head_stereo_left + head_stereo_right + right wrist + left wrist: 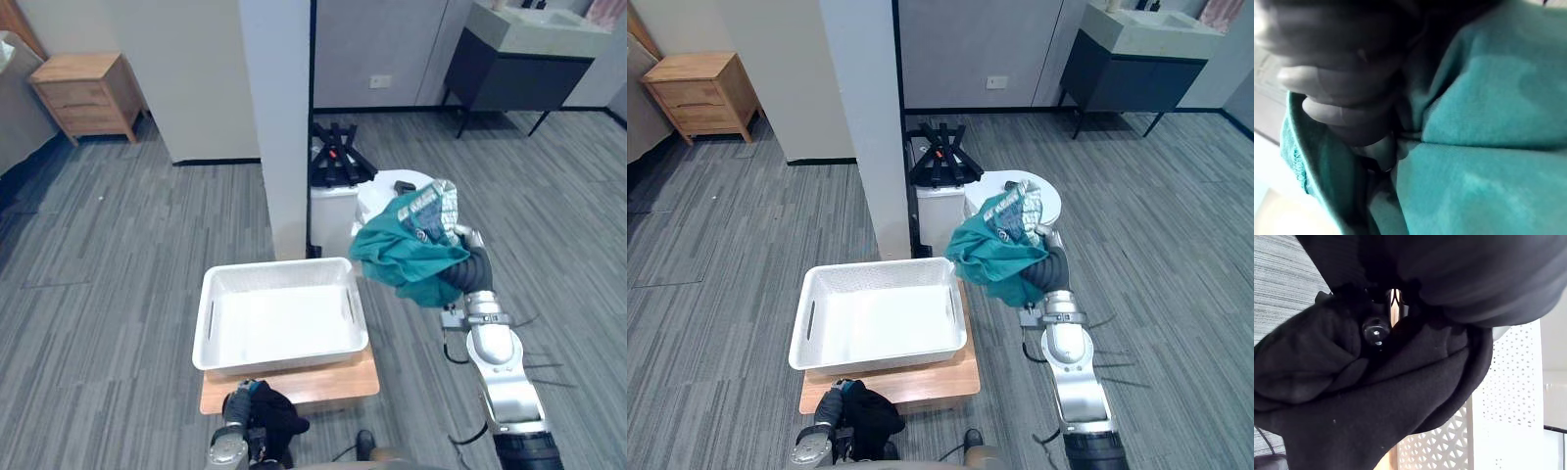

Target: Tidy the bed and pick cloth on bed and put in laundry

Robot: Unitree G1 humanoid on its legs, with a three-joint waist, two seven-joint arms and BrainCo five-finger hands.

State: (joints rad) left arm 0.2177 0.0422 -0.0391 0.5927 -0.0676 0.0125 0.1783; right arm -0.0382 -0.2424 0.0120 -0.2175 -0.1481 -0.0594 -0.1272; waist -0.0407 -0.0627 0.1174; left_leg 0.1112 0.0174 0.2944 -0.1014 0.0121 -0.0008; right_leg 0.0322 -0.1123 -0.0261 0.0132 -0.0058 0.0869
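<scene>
Grey striped carpet floor; your white perforated plastic basket is empty. Beside its right edge, the right robot hand clutches the bunched teal cloth. At its near edge, the left robot hand is buried in crumpled black cloth, and you can't tell its grip. Both drops remain.

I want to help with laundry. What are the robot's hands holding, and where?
Right hand grips teal cloth by a bunched fold; black cloth covers left hand, grip hidden.

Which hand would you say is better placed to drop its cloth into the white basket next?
Right, probably: the right hand holds the crumpled teal cloth raised just beside the white perforated plastic basket; the left hand, with black cloth, sits low before it.
</scene>
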